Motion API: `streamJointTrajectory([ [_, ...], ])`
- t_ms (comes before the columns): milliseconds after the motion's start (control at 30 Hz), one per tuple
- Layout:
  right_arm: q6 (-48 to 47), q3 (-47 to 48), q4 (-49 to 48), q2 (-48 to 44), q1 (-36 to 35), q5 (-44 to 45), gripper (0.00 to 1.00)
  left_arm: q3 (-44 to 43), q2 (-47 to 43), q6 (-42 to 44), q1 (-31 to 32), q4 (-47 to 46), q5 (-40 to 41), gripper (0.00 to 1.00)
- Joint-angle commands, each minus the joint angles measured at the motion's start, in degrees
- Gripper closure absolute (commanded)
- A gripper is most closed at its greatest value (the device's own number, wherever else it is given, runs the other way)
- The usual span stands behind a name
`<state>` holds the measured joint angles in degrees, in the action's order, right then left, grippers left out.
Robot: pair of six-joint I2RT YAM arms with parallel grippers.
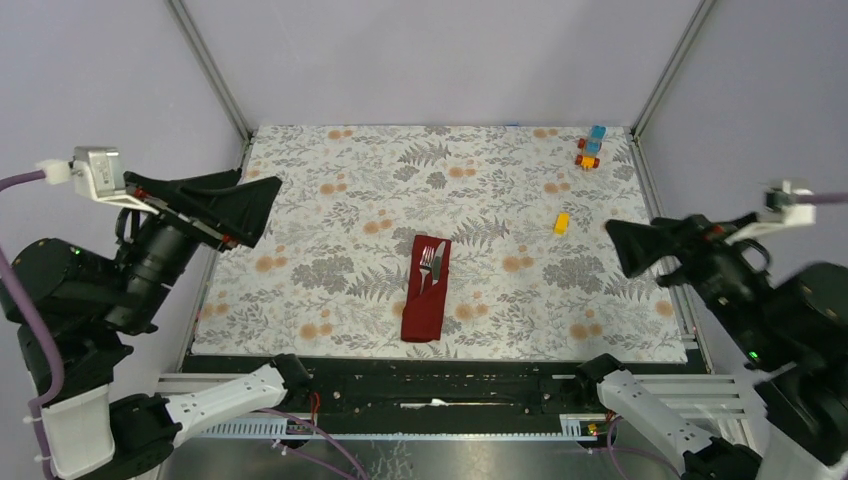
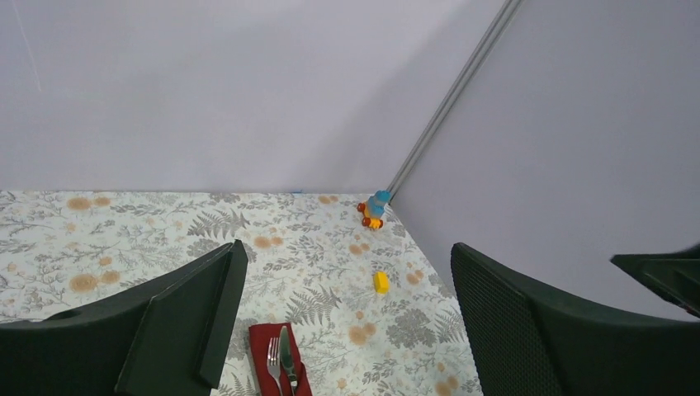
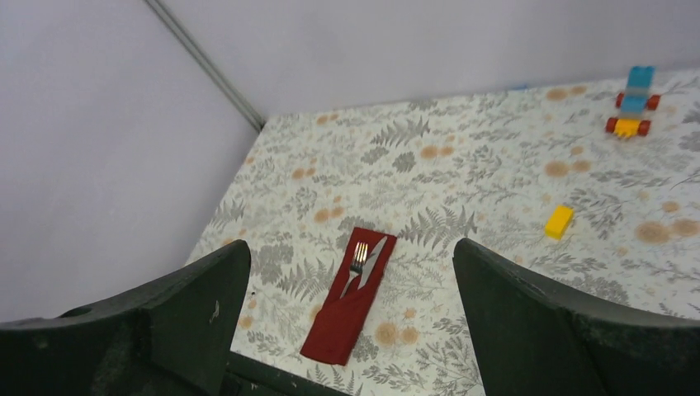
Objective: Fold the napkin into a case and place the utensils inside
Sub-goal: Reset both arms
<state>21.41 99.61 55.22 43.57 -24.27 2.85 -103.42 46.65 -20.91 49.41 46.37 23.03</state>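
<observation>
- The left hand (image 1: 262, 212) hangs above the left edge of the surface (image 1: 330, 200), its two dark fingers (image 2: 198, 313) spread wide with nothing between them.
- The right hand (image 1: 618, 248) is poised over the right edge of the surface. Its jaws also gape wide and it grips nothing.
- Both hands are well apart from the cloth and point inward towards the middle of the surface.
- Midway between the two hands, close to the near edge, lies the case (image 1: 424, 300). It is the dark red napkin folded into a long, narrow pouch, and it runs from near to far with a slight tilt.
- The utensils rest in the far half of the case, the fork (image 1: 427, 262) on the left and the knife (image 1: 438, 262) touching or just beside it on the right.
- The tines and the blade lie exposed on the red cloth, pointing away from the arms, while the handles slip out of sight under the fold.
- A small yellow block (image 1: 562, 222) sits alone on the leaf-and-flower print, to the right of the case and further back.
- Near the far right corner stands a small toy stack (image 1: 590, 150) of blue, orange and yellow blocks, well apart from everything else.
- Pale lilac walls (image 1: 440, 60) close in the surface on three sides, with grey metal posts (image 1: 210, 65) rising at the two back corners.
</observation>
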Motion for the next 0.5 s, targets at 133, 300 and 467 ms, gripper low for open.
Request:
streamJointTrajectory([
  [133,-2.96,9.34,10.92,-0.59,-0.24,9.33,0.0,0.7,-2.31,1.2,-0.14,1.02,2.06,0.01],
  [300,-4.35,5.82,7.39,-2.92,-0.21,8.0,0.0,0.44,-2.55,0.12,-0.11,1.6,2.38,0.01],
  [467,-3.4,4.83,6.94,-2.26,-0.24,8.42,0.0,0.34,-2.31,-0.81,-0.15,2.15,2.35,0.01],
])
